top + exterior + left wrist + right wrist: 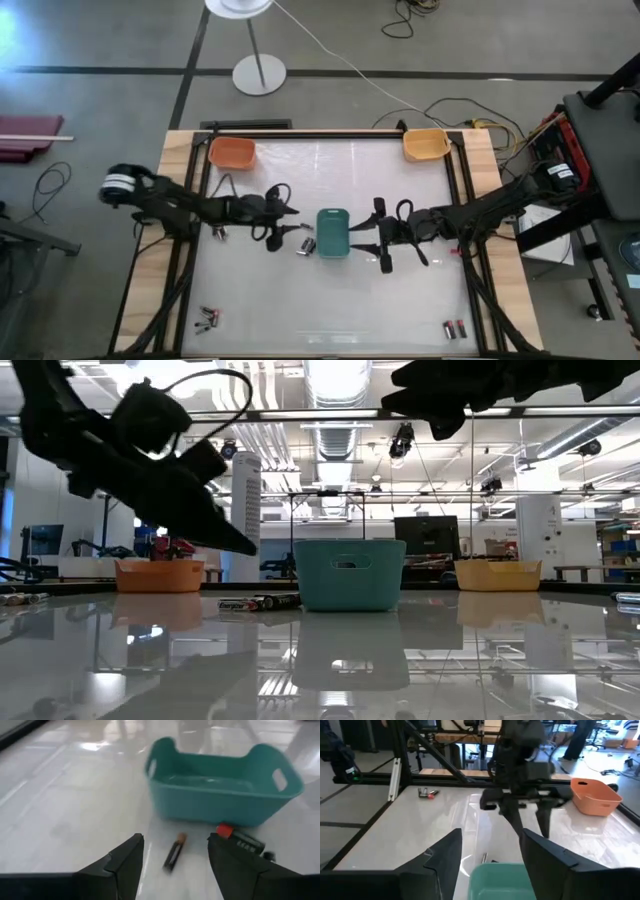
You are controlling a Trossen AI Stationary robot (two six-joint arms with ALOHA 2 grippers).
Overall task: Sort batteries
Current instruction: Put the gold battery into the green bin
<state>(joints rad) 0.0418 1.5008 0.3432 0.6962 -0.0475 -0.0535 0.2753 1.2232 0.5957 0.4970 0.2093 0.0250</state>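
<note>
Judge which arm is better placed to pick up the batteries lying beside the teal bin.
Left. Its open gripper hangs just above the small battery on its side of the teal bin, with a larger battery alongside. The right gripper, also open, sits across the bin, so it would have to reach over.

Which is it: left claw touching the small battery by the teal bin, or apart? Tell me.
Apart. The left wrist view shows the left claw open, bare table between its fingers and the small battery.
</note>
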